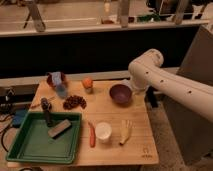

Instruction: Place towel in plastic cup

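- Far left on the bench [144, 144], a green tray [27, 146] fills the front corner. Inside it a dark brush [46, 107] stands near the back wall, and a grey block [59, 128] lies tilted just beside it.
- Back-left corner now: the towel [55, 77], pale blue, sits bunched up. The blue plastic cup [61, 91] stands upright right in front of it, and I cannot tell whether the two touch.
- Moving along, there's a dark cluster of grapes [74, 102], with an orange [87, 82] further back.
- Front centre: a red-orange carrot [92, 135] lies just beside a white cup [103, 131].
- Next, a purple bowl [120, 93] sits toward the back, and a pale banana [126, 131] lies near the front edge.
- Over on the right, the white arm [170, 87] bends down by the bowl's right rim. The claw [133, 88] is tucked in at its end, well apart from the towel. I cannot tell whether it is spread or pressed together.
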`<state>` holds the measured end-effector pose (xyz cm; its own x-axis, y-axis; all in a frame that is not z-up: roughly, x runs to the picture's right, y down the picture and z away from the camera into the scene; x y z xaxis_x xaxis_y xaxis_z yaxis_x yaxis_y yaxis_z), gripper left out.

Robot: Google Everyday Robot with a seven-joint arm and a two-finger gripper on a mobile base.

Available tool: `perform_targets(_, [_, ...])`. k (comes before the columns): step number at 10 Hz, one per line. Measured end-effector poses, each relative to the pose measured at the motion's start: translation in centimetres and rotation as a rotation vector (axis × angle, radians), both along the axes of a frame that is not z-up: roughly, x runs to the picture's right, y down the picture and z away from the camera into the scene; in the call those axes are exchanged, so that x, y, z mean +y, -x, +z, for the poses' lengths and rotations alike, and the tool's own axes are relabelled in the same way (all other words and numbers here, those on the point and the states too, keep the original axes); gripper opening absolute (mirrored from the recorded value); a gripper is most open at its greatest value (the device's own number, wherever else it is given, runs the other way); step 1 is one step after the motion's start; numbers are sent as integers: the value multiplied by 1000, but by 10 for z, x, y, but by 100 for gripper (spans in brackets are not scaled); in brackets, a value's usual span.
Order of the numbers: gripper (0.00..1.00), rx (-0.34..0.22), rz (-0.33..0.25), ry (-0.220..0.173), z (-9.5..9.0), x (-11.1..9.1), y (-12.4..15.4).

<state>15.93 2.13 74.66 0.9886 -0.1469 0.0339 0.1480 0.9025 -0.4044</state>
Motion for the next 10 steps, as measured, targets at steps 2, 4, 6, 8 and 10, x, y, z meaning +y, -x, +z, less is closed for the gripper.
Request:
perform_targets(2, [80, -8, 6, -14, 4, -6, 1])
perform_targets(4, [68, -16, 4, -19, 7, -13, 6])
perform_targets(6, [67, -32, 5, -37, 11, -19, 24])
perform_targets(8, [70, -41, 8, -46, 15, -26, 27])
perform_targets(10, [75, -44, 10, -52, 18, -30, 27])
